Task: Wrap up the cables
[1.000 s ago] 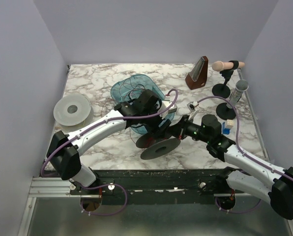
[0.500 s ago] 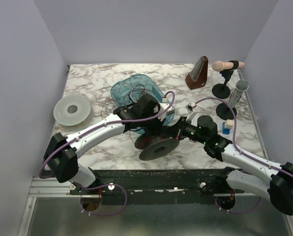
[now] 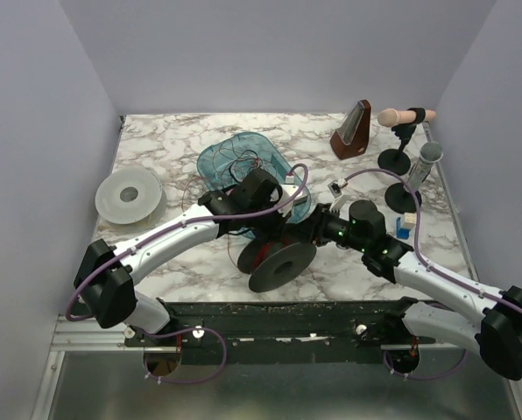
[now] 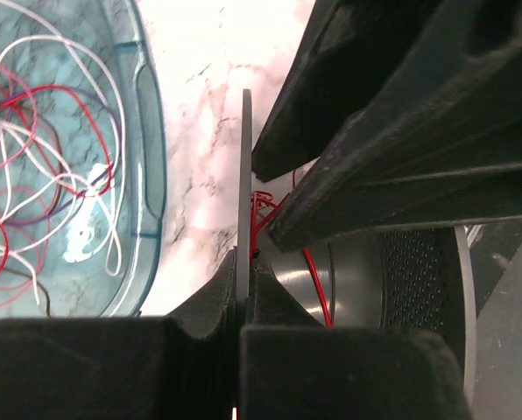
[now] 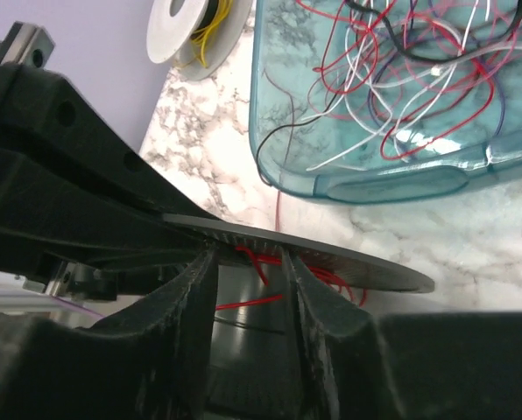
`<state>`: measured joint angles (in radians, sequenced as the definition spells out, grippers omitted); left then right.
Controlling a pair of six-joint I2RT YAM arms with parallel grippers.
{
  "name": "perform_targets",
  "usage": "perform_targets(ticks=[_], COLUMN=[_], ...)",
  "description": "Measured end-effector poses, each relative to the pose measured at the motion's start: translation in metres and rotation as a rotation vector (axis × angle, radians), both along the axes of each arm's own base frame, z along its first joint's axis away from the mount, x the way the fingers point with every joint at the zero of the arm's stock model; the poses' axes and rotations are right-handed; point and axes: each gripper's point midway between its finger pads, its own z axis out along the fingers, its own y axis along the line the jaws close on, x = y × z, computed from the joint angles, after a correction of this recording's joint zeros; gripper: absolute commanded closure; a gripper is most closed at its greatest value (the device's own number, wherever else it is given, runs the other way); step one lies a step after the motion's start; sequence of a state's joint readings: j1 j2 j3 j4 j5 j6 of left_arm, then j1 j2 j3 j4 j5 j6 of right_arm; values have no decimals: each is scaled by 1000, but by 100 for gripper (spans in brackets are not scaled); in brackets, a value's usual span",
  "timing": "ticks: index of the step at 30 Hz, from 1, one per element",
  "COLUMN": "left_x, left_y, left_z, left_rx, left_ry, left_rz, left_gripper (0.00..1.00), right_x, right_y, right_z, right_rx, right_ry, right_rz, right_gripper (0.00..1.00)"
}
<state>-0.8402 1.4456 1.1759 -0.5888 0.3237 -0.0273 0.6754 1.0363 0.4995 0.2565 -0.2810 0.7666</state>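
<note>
The cables (image 3: 243,160) are thin red, white, black and pink wires, looped loosely in a teal see-through tub (image 3: 210,166). The cables (image 4: 42,149) also show in the left wrist view, and the cables (image 5: 401,70) in the right wrist view. A dark grey spool (image 3: 283,265) stands tilted near the table's front, with red wire (image 5: 243,304) wound on its core. My left gripper (image 4: 243,262) is shut on the spool's thin flange (image 4: 244,175). My right gripper (image 5: 248,262) is open, its fingers apart just under the flange (image 5: 357,267) with the core showing between them.
A white spool (image 3: 128,194) with yellow wire lies at the left. At the back right stand a brown metronome (image 3: 352,129) and two microphone stands (image 3: 399,131). A small blue block (image 3: 404,229) sits beside my right arm. The tub's wall (image 4: 147,157) is close to the spool.
My left gripper has closed onto the spool's flange. My right gripper has gone from shut to open. The spool has tipped a little more upright.
</note>
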Motion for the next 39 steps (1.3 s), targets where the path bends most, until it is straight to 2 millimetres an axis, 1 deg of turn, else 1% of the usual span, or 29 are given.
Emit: perform_targets(ticks=[3, 5, 7, 8, 9, 10, 11, 12, 13, 15, 16, 18, 20, 21, 23, 25, 28, 29, 31, 33, 35, 37, 38, 39], left_x=[2, 4, 9, 12, 17, 25, 31, 40, 43, 52, 58, 72, 82, 86, 92, 96, 102, 103, 107, 111, 115, 119, 120, 121], left_y=[6, 12, 16, 17, 18, 19, 18, 20, 19, 21, 23, 30, 38, 43, 53, 61, 72, 76, 86, 93, 97, 100, 101, 103], left_z=[0, 2, 10, 16, 27, 42, 53, 73, 86, 115, 132, 168, 190, 199, 210, 214, 211, 210, 209, 215, 226, 241, 248, 256], left_rx=[32, 57, 67, 67, 62, 51, 36, 17, 4, -16, -28, -52, -59, -57, -44, -31, -9, 0, 17, 19, 13, -8, -16, -28], left_ry=[0, -3, -10, -20, -35, -59, -79, -118, -139, -210, -254, -359, -435, -468, -512, -527, -521, -516, -509, -519, -540, -569, -581, -598], left_rz=[28, 50, 68, 78, 90, 108, 118, 127, 131, 137, 150, 182, 215, 231, 262, 287, 318, 327, 351, 375, 398, 418, 425, 436], left_gripper=[100, 100, 100, 100, 100, 100, 100, 100, 100, 100, 100, 100, 100, 100, 100, 100, 100, 100, 100, 100, 100, 100, 100, 100], right_x=[3, 7, 9, 10, 11, 11, 12, 14, 16, 13, 10, 5, 2, 1, 1, 3, 4, 3, 1, -7, -23, -35, -38, -36], right_y=[-1, -4, -9, -13, -17, -21, -25, -30, -34, -40, -42, -44, -40, -36, -28, -20, -12, -10, -3, 13, 36, 61, 72, 81], right_z=[6, 14, 26, 33, 42, 52, 63, 78, 95, 126, 136, 147, 146, 141, 124, 100, 60, 51, 42, 41, 41, 39, 36, 32], right_rx=[-37, -64, -82, -90, -93, -94, -92, -81, -68, -46, -43, -48, -57, -60, -63, -71, -96, -101, -105, -105, -93, -65, -51, -40], right_ry=[-20, -42, -80, -103, -128, -158, -192, -235, -284, -379, -420, -482, -515, -525, -521, -495, -428, -409, -397, -432, -488, -535, -550, -559], right_rz=[2, -9, -28, -42, -55, -69, -86, -109, -127, -134, -130, -107, -65, -42, 4, 39, 75, 90, 115, 167, 247, 313, 335, 343], right_gripper=[39, 31, 23, 19, 16, 7, 6, 5, 5, 5, 5, 6, 6, 6, 6, 8, 15, 15, 13, 11, 9, 8, 7, 7])
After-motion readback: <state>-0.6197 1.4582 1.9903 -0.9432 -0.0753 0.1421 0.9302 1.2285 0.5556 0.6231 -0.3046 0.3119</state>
